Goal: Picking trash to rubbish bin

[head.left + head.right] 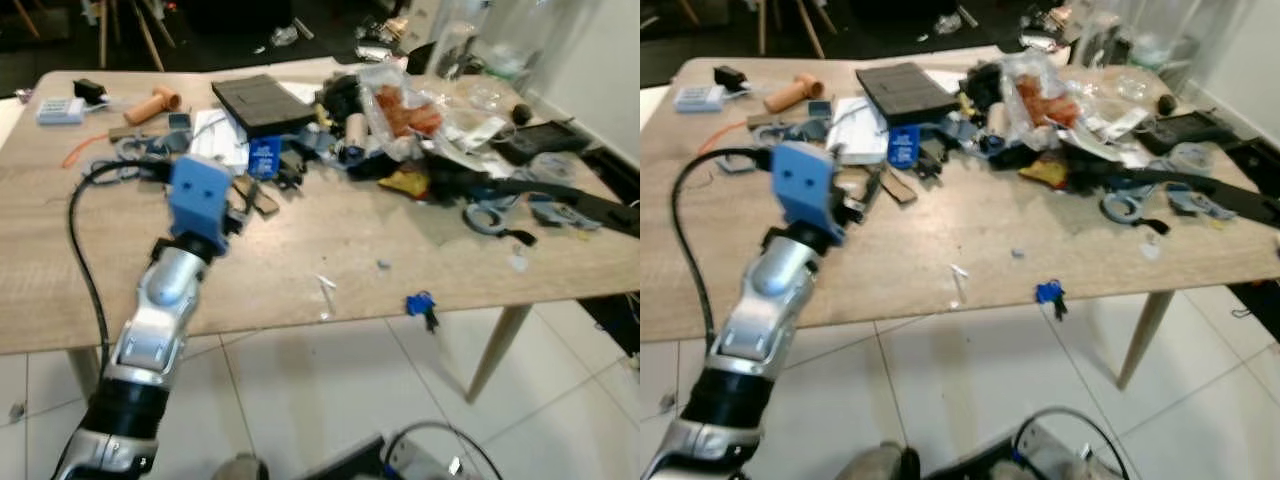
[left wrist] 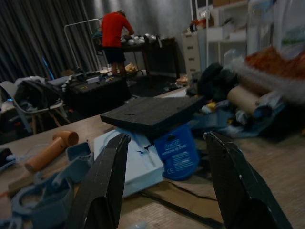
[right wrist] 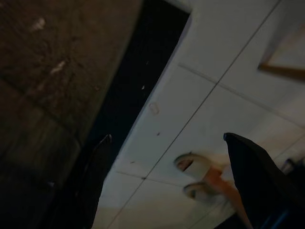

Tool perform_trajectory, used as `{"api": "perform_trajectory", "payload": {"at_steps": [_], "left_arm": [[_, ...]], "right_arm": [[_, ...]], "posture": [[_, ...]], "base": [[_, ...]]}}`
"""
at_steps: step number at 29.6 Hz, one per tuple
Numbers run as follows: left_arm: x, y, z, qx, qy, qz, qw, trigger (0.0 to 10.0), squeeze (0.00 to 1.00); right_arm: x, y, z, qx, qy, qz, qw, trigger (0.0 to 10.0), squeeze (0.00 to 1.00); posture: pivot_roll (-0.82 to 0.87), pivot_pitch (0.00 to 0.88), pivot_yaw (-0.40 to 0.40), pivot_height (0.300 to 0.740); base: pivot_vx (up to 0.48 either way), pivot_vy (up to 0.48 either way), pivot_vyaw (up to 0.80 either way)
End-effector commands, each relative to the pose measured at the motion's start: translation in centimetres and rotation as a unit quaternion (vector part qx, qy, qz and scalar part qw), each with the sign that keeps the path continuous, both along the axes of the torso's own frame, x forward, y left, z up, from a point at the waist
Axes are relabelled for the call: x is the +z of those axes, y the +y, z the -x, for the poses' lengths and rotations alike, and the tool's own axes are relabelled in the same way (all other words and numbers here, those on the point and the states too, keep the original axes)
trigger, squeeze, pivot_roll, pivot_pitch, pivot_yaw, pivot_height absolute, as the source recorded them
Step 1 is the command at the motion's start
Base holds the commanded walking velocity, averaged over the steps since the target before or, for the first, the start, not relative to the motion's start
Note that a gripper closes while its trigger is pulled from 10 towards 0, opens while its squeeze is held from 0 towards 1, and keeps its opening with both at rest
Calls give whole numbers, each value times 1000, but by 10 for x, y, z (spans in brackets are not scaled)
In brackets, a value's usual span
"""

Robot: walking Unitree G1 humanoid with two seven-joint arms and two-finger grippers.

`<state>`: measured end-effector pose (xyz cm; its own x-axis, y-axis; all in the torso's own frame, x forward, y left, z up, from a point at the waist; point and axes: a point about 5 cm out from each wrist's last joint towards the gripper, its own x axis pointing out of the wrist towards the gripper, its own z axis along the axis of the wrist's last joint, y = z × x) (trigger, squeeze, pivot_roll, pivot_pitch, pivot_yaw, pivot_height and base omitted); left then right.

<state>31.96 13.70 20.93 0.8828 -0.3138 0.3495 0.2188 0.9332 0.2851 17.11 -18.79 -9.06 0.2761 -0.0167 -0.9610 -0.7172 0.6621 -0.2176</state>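
Fingers of the left gripper [image 2: 167,183] stand wide apart, holding nothing — aimed over the wooden table [image 1: 330,250] toward a blue packet [image 2: 177,153] beside a black foam slab [image 2: 152,113]; right gripper [image 3: 167,181] hangs open over tiled floor [image 3: 214,95].

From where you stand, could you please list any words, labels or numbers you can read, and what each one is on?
None can be read for certain.
Blue packet in front of the left claw, under the edge of the black foam slab: white lines of print, too blurred to read.
White flat box beside it: no legible text.
Clear bag of orange food on the table: any print is too small to tell.
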Motion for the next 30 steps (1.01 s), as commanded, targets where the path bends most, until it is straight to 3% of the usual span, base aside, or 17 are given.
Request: {"api": "perform_trajectory", "payload": {"at_steps": [1, 10, 14, 18, 19, 20, 21, 22, 23, 28, 30], "left_arm": [[-4, -5, 1, -3, 1, -18, 1000, 10000, 0], [-6, -5, -1, 7, -6, -74, 997, 10000, 0], [-17, -10, -3, 2, -6, -167, 986, 10000, 0], [-23, -14, -2, -31, 3, -209, 977, 10000, 0], [-28, -14, 0, -55, 13, -253, 966, 10000, 0], [-30, -14, 0, -64, 18, -271, 960, 10000, 659], [-31, -12, 1, -69, 21, -284, 956, 10000, 914], [-31, -12, 1, -69, 21, -284, 956, 10000, 914], [-31, -11, 2, -79, 28, -292, 953, 10000, 1000], [-30, -5, 3, -96, 38, -311, 945, 10000, 1000], [-30, -1, 2, -95, 45, -338, 935, 10000, 1000]], "right_arm": [[-6, 14, 10, -7, 13, -29, 999, 10000, 0], [-5, 14, 10, -7, 14, -30, 999, 10000, 0], [-5, 14, 9, -5, 15, -27, 1000, 10000, 0], [-5, 14, 9, -6, 15, -26, 1000, 10000, 0], [-5, 14, 9, -7, 15, -26, 1000, 10000, 0], [-5, 14, 9, -8, 15, -26, 1000, 10000, 0], [-5, 14, 9, -8, 15, -26, 1000, 10000, 0], [-5, 14, 9, -8, 15, -26, 1000, 10000, 0], [-5, 14, 9, -9, 15, -26, 1000, 10000, 0], [-5, 15, 10, -10, 16, -27, 999, 10000, 0], [-6, 15, 10, -11, 17, -28, 999, 10000, 0]], "posture": [[70, 136, -25, 740], [73, 135, -24, 740], [67, 135, -24, 740], [63, 133, -23, 740], [59, 132, -20, 740], [59, 132, -20, 740], [58, 132, -17, 740], [58, 132, -17, 740], [57, 133, -16, 740], [57, 132, -15, 740], [59, 134, -12, 740]], "base": [[360, 0, 0], [345, 0, 0], [292, 0, 0], [61, 0, 0], [0, 0, 0], [0, 0, 0], [0, 0, 0], [0, 0, 0], [0, 0, 0], [0, 0, 0], [0, 0, 0]]}}
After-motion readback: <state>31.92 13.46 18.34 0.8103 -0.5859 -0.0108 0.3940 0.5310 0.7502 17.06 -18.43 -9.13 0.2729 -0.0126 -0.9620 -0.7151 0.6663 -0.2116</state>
